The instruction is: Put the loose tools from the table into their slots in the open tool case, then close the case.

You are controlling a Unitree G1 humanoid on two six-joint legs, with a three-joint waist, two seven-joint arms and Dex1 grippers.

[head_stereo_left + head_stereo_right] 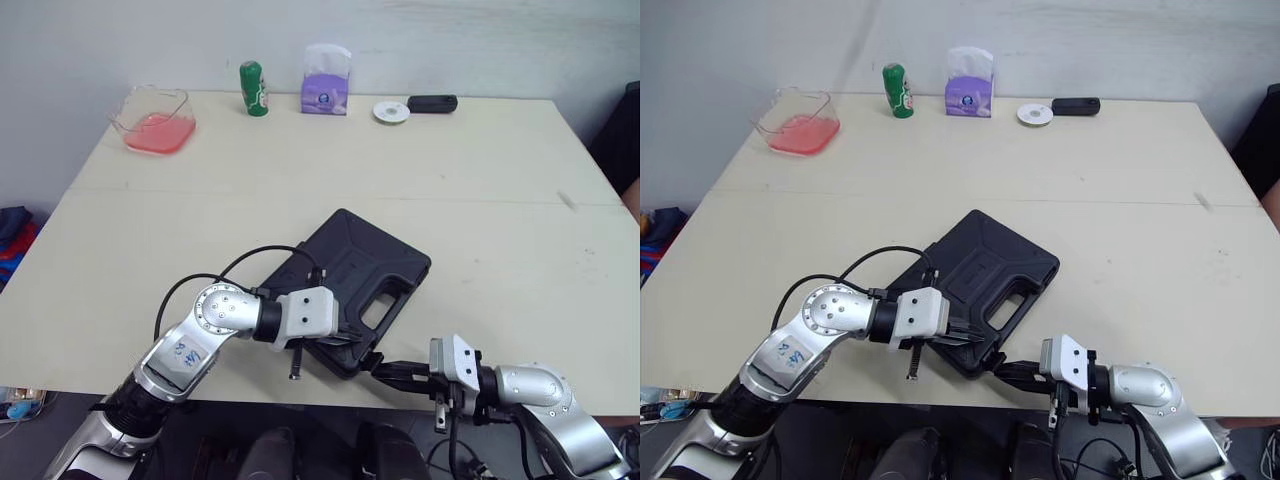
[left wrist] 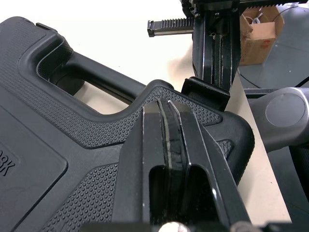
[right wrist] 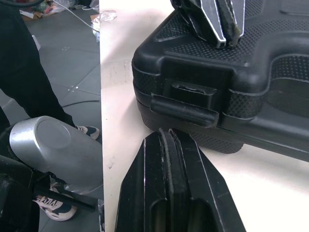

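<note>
The tool case (image 1: 350,265) lies shut on the desk (image 1: 480,200), near its front edge, with the handle (image 2: 104,77) side turned toward me. My left fingers (image 2: 166,104) are clenched together with nothing between them, and the tips rest on the pebbled lid beside the handle. My right fingers (image 3: 166,135) are also clenched and empty, pointing at the latch (image 3: 186,108) and just apart from it. The shell looks like stiff, hard plastic, and I think it is rather heavy with tools inside. I would press on the latch, not squeeze the lid.
</note>
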